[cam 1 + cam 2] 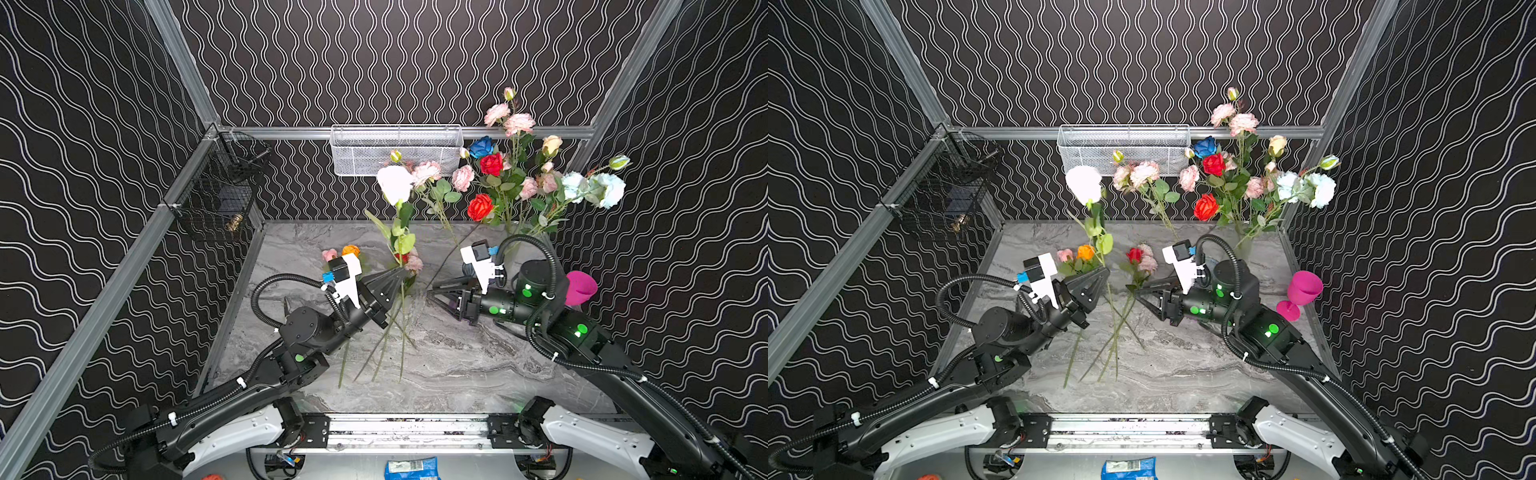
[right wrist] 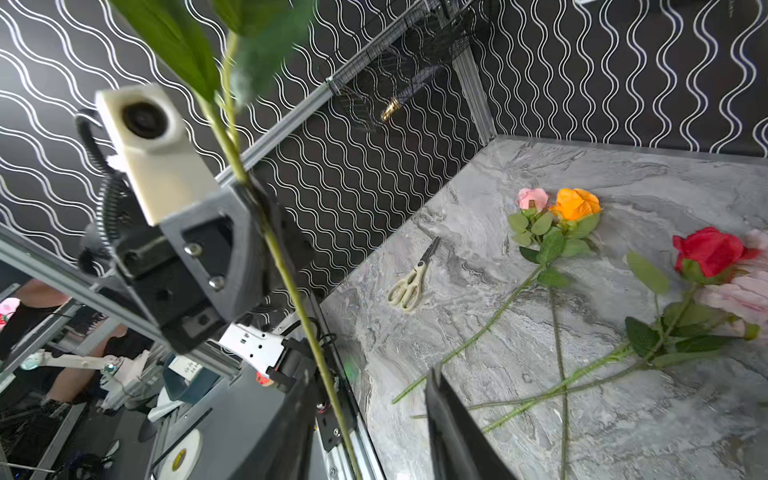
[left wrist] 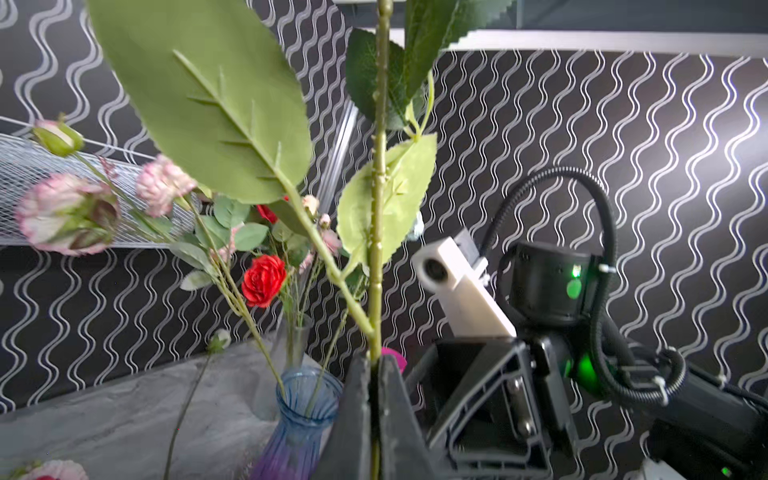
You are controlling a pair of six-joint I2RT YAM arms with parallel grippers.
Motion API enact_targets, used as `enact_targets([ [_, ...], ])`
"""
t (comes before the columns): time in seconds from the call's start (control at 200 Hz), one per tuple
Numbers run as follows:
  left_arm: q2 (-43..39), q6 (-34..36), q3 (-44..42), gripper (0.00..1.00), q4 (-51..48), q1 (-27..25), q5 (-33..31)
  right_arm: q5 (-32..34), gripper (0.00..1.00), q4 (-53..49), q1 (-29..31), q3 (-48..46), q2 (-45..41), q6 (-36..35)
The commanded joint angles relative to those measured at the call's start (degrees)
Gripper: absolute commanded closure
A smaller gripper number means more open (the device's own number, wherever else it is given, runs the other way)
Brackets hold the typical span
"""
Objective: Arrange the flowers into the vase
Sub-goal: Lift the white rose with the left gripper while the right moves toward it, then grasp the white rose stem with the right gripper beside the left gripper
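My left gripper [image 1: 401, 274] [image 1: 1104, 272] [image 3: 376, 361] is shut on the green stem of a white flower [image 1: 395, 183] [image 1: 1084, 183], which it holds upright above the table's middle. My right gripper [image 1: 430, 293] [image 1: 1131, 291] [image 2: 372, 382] faces it, open, and the lower stem [image 2: 328, 382] passes ahead of its fingertips. A blue glass vase [image 3: 307, 407] holds pink spray stems. A clear vase [image 1: 513, 228] [image 1: 1244, 243] at the back right holds several flowers [image 1: 540, 174]. Pink and orange flowers [image 1: 1075, 253] [image 2: 573, 203] and a red one [image 1: 1136, 254] [image 2: 710, 249] lie on the table.
A pink goblet [image 1: 579, 286] [image 1: 1304, 289] stands at the right edge behind my right arm. Scissors [image 2: 411, 278] lie near the left wall. A white mesh basket [image 1: 395, 149] hangs on the back rail and a black wire basket [image 1: 220, 195] on the left rail.
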Motion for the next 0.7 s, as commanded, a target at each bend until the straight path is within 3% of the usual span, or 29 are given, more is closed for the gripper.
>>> enact_targets([
  [0.0, -0.32, -1.87, -0.32, 1.0, 2.88, -0.03, -3.6, 2.08, 0.55, 4.2, 2.99, 1.76, 2.42, -3.6],
  [0.235, -1.25, -2.21, -1.86, 1.0, 3.91, 0.04, -4.12, 5.86, 0.56, 3.43, 7.65, 6.51, 8.4, -7.12],
  [0.445, -2.0, -3.95, -3.42, 1.0, 5.1, 0.02, -4.46, 10.18, 0.65, 1.86, 11.23, 11.26, 13.66, -10.08],
  [0.691, -3.55, -3.95, -3.63, 1.0, 2.86, 0.05, -5.25, 13.88, 0.95, 1.8, 15.09, 13.87, 16.1, -11.23],
])
